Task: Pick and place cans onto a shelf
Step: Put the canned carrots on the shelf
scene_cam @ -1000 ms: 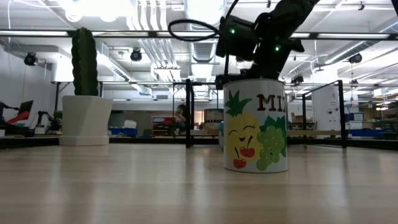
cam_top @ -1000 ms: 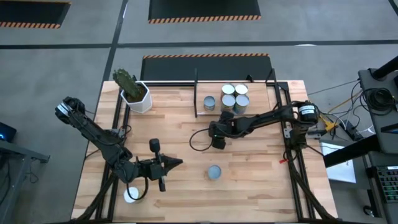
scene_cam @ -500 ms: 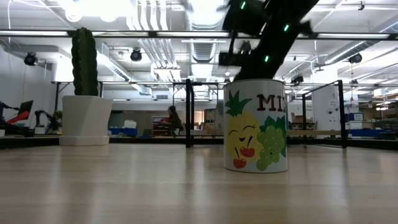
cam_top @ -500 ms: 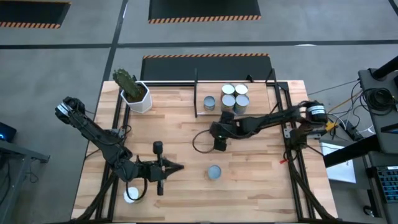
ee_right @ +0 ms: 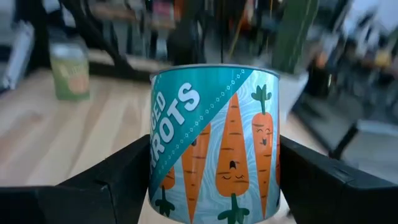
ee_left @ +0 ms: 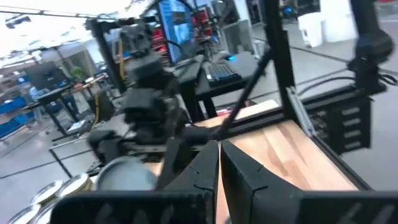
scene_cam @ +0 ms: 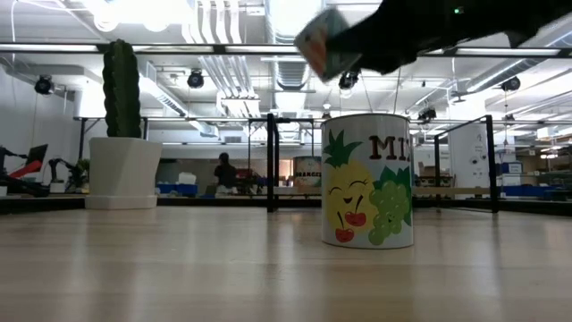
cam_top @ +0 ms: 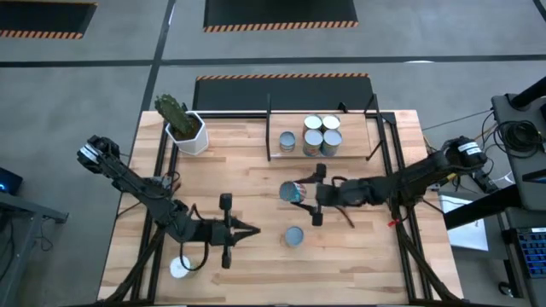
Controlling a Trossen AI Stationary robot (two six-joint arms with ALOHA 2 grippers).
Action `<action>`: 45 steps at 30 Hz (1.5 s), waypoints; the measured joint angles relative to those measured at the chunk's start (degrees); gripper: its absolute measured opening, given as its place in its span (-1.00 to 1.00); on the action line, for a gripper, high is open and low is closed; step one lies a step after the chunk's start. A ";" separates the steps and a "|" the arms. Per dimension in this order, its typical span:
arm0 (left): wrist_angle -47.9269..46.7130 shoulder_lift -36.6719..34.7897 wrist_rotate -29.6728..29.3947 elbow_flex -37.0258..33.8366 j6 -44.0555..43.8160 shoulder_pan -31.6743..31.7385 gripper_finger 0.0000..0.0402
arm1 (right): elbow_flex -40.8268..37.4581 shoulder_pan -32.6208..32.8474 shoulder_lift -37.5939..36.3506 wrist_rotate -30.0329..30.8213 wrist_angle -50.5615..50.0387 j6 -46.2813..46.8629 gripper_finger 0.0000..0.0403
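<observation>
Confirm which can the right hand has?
The teal carrot-label can, clamped between the right hand fingers and lifted off the table. The fruit-label can and a white-topped can stand on the tabletop; five others sit on the shelf.

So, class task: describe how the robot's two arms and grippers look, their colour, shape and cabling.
Both arms are black, slim and jointed, with pale caps at the base joints. The left gripper ends in two flat dark fingers. The right gripper has broad black fingers, and a black cable loops beside its arm.

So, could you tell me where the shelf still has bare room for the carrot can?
The shelf is crowded mid-board, where five cans cluster. Bare board lies between them and the right posts. The right gripper holds the carrot can above the table, near the fruit can.
</observation>
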 joint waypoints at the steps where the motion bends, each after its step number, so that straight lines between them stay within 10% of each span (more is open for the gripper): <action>1: 0.42 0.04 -0.02 0.00 -0.07 0.52 -0.99 | -1.56 0.29 0.15 -0.04 4.39 -1.87 0.43; 7: 0.16 0.26 -0.02 0.00 -5.28 4.34 -0.75 | -3.91 0.71 3.20 0.02 17.57 -8.68 0.42; 25: 9.63 12.37 -2.45 0.00 -8.49 14.84 0.87 | -2.72 1.04 3.80 -0.05 17.42 -11.20 0.43; 45: 20.67 16.39 5.65 0.00 -5.90 19.63 0.81 | -2.72 1.05 3.78 -2.19 18.46 -10.41 0.43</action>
